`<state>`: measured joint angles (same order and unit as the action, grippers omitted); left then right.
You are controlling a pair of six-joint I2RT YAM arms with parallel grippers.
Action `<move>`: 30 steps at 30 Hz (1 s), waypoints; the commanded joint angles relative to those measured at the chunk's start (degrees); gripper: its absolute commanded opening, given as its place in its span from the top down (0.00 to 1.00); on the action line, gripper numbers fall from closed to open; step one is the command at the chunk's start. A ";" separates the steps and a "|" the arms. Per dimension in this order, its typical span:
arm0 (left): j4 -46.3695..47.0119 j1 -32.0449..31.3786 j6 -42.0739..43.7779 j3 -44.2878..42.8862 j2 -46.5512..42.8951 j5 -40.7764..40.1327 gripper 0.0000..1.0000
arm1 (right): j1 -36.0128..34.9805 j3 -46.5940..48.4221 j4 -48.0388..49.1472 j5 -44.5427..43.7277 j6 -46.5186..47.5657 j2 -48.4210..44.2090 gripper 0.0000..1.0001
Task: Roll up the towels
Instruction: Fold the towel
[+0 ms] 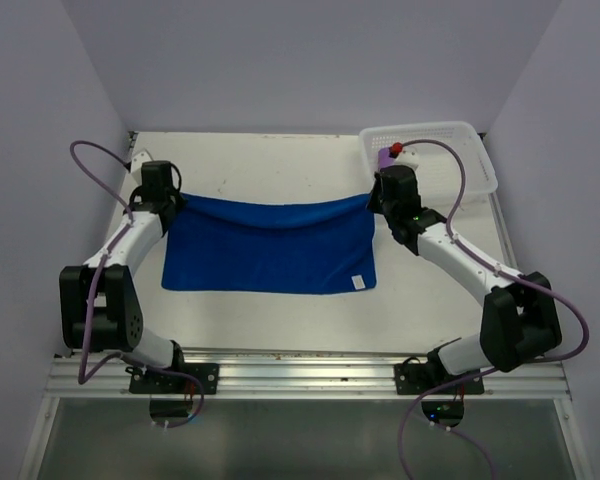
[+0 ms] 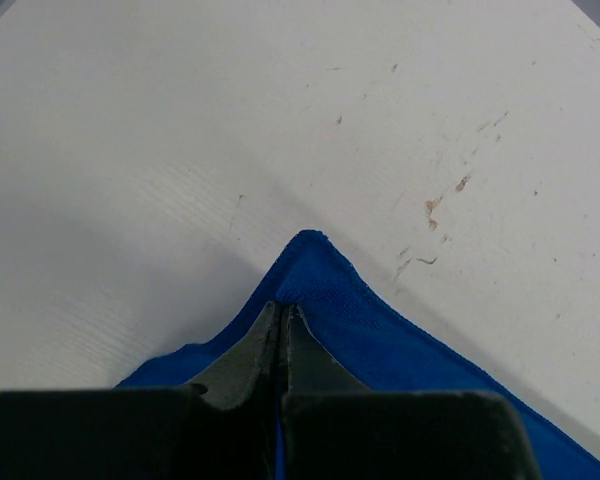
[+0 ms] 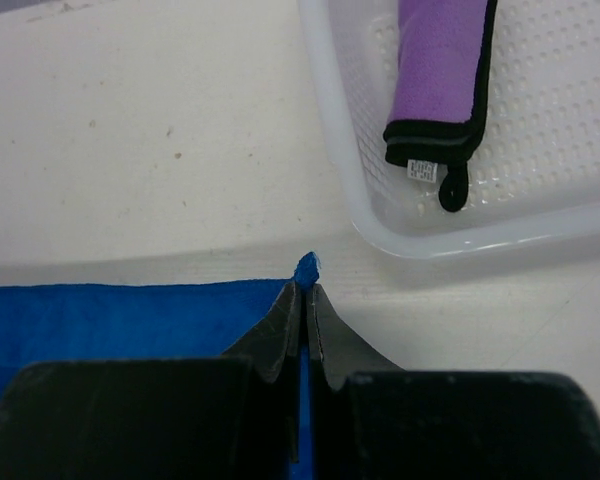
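Two towels are in the scene, but only one shows fully. From the top, the right arm's wrist covers most of the purple, black-edged cloth towel [image 1: 388,156] lying in the white perforated plastic basket [image 1: 480,160] at the far right corner of the pale counter [image 1: 270,165]. The right wrist view shows that towel [image 3: 440,60] rolled up; its small white tag is too small to read. Both arms' fingertips show beside their wrists in the top view.

The bright royal blue cloth towel [image 1: 270,250] lies spread between the arms. Its far edge sags in a shallow curve from one far corner to the other. The left end effector [image 2: 283,308] is at the far left corner and the right end effector [image 3: 305,285] at the far right corner, just beside the basket wall [image 3: 330,150]. Each is pressed fully closed on its corner, with a tip of blue cloth [image 3: 306,266] poking out past the fingers.
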<state>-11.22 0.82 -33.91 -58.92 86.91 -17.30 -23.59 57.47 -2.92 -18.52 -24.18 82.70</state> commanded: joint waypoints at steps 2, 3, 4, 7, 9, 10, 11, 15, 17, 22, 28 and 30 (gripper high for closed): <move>4.62 1.46 -2.39 3.27 -4.38 -0.10 1.00 | 0.22 -0.43 7.92 -0.55 -0.60 -2.45 1.00; 4.98 1.64 -2.56 3.72 -4.99 -0.02 1.00 | 0.13 -0.52 8.45 -0.20 -0.77 -2.45 1.00; 5.07 1.73 -2.74 4.16 -6.04 -0.19 1.00 | 0.21 -0.43 8.54 -0.11 -0.86 -2.10 1.00; 6.12 2.34 -3.53 6.00 -7.89 -0.02 1.00 | 0.21 -0.08 7.58 -0.11 -1.30 -1.75 1.00; 6.48 3.04 -4.06 7.23 -8.43 0.60 1.00 | 0.13 -0.52 6.87 0.24 -1.39 -2.01 1.00; 6.65 3.31 -4.49 7.58 -8.95 1.21 1.00 | 0.21 -0.69 6.61 0.42 -1.48 -2.27 1.00; 7.00 3.40 -4.76 8.28 -9.13 1.48 1.00 | 0.13 -1.04 5.74 0.85 -1.57 -2.71 1.00; 7.62 3.84 -5.90 10.31 -10.44 2.88 1.00 | 0.13 -2.27 3.98 2.44 -1.74 -4.65 1.00; 7.79 3.93 -6.34 11.45 -11.06 3.24 1.00 | 0.22 -2.63 3.10 3.31 -1.83 -5.44 1.00; 7.36 3.93 -7.48 13.91 -14.05 3.24 1.00 | 0.13 -4.29 -0.51 5.60 -2.45 -7.90 1.00; 6.30 3.93 -9.33 18.57 -19.49 1.23 1.00 | 0.21 -6.84 -3.23 9.20 -3.59 -9.83 1.00; 5.07 3.93 -9.94 20.15 -21.51 0.08 1.00 | 0.13 -8.51 -3.50 10.17 -3.85 -10.36 1.00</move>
<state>-6.90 4.12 -41.67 -40.51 68.99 -14.39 -23.59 50.85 -4.27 -10.90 -26.98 74.24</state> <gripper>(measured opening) 0.009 0.023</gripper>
